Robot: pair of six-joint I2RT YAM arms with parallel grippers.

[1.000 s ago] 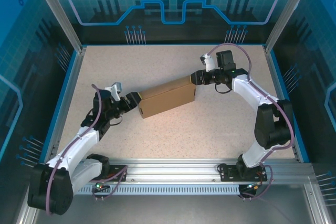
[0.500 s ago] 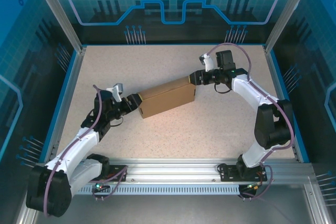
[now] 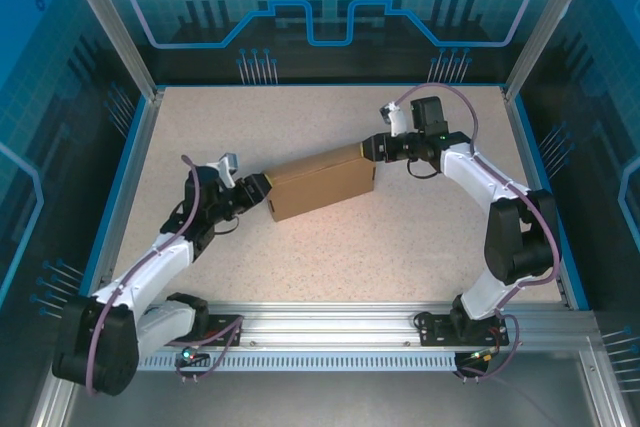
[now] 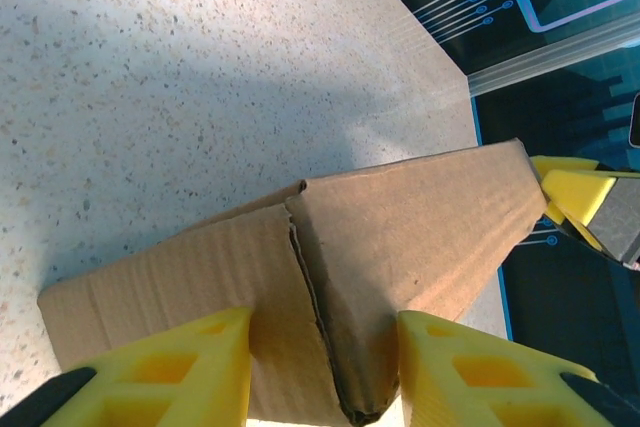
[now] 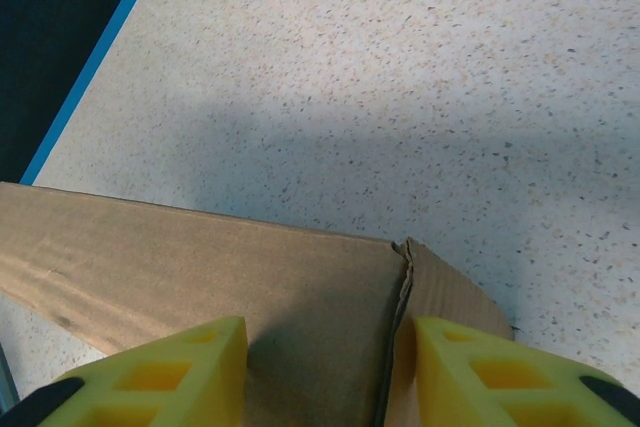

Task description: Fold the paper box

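Top external view shows you the paper box [image 3: 320, 187] lying slanted in the middle of the table [image 3: 420, 247]. The left gripper [image 3: 262, 191] is at its near end and the right gripper [image 3: 368, 150] is at its far end.

The box looks almost done, so you are likely at the closing step, pushing the ends in. Next, squeeze both ends softly and evenly so the flaps tuck in and the box does not slide or bend.

The box is plain brown and long, with its top down. At the left end there is a rough crack [image 4: 305, 277] where two flaps meet.

Each gripper has its fingers [image 4: 160, 372] partly apart, one on each side of a box end. Cardboard fills the gap. I cannot tell if they pinch it.
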